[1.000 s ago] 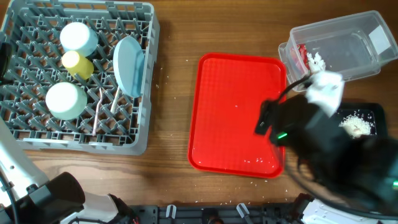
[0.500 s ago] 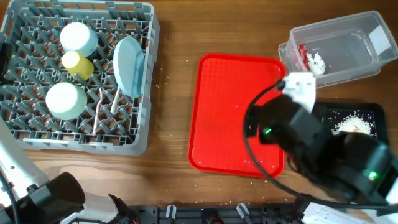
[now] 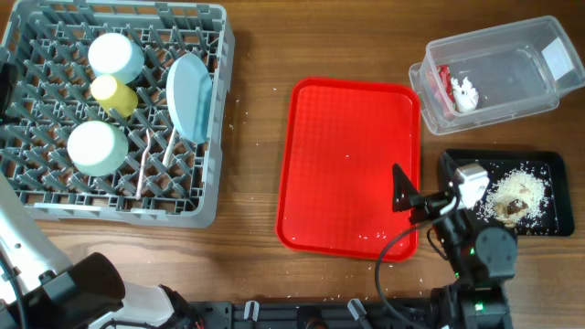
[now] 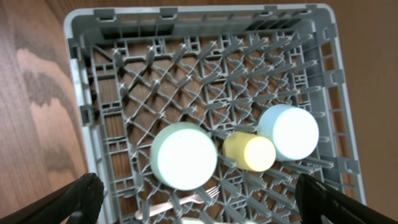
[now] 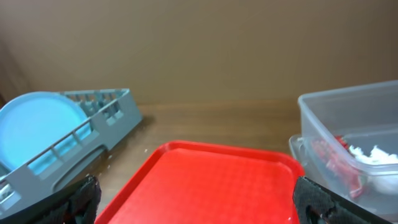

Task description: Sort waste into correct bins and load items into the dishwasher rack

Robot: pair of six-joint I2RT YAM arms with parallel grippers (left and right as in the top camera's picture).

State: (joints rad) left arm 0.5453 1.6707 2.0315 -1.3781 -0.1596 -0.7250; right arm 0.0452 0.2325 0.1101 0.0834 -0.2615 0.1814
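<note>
The grey dishwasher rack (image 3: 210, 119) at left holds a light blue bowl (image 3: 116, 55), a yellow cup (image 3: 113, 91), a pale green bowl (image 3: 96, 148), an upright plate (image 3: 189, 96) and white cutlery (image 3: 146, 164). The clear tub (image 3: 512, 55) contains the red-and-white wrapper (image 3: 445, 82) and the tissue (image 3: 465, 91). Food scraps (image 3: 514, 194) lie in the black tray (image 3: 559, 215). My right gripper (image 3: 428, 187) is open and empty, low over the red tray's right edge. My left gripper (image 4: 202, 211) is open and empty above the rack (image 4: 205, 62), over the fork (image 4: 186, 198).
The flat red serving tray (image 3: 347, 155) lies bare mid-table between the rack and the bins. A few crumbs dot the wood around it. The right arm's body (image 3: 480, 260) stands at the front edge, the left arm (image 3: 55, 283) at the front left corner.
My right arm has come down toward the table, uncovering the food scraps. Left arm and rack contents are unchanged.
</note>
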